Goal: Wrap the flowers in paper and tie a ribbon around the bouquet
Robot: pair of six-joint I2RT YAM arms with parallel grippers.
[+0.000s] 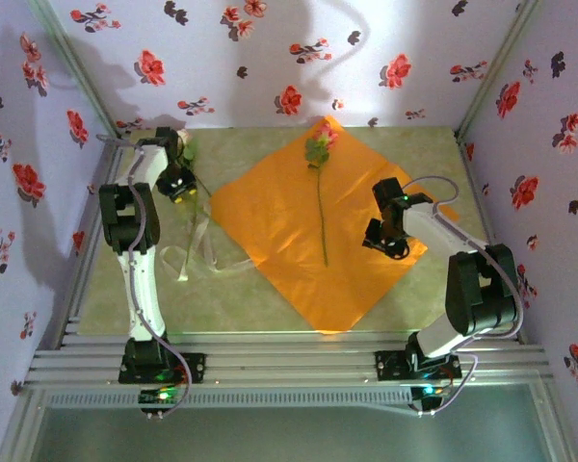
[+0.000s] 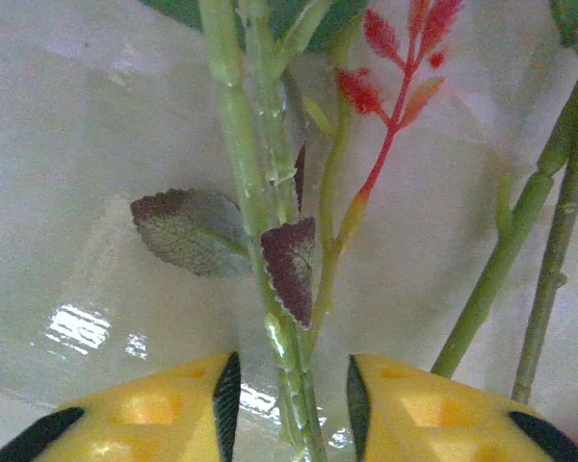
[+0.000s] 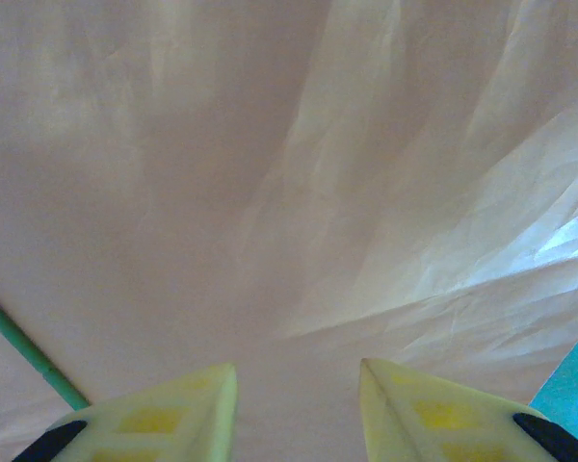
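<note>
The orange paper lies flat as a diamond in the middle of the table. One rose rests on it, its stem running toward me. More flowers lie off the paper at the far left. My left gripper hovers over them. In the left wrist view its jaws stand open on either side of a bundle of green stems, with a gap on both sides. The cream ribbon lies looped near the paper's left corner. My right gripper is open over the paper, with nothing between the fingers.
Wallpapered walls with red flower prints close in the back and both sides. A metal rail frame runs along the near edge. A second pair of stems lies right of the left gripper. The lone rose's stem crosses the right wrist view's lower left.
</note>
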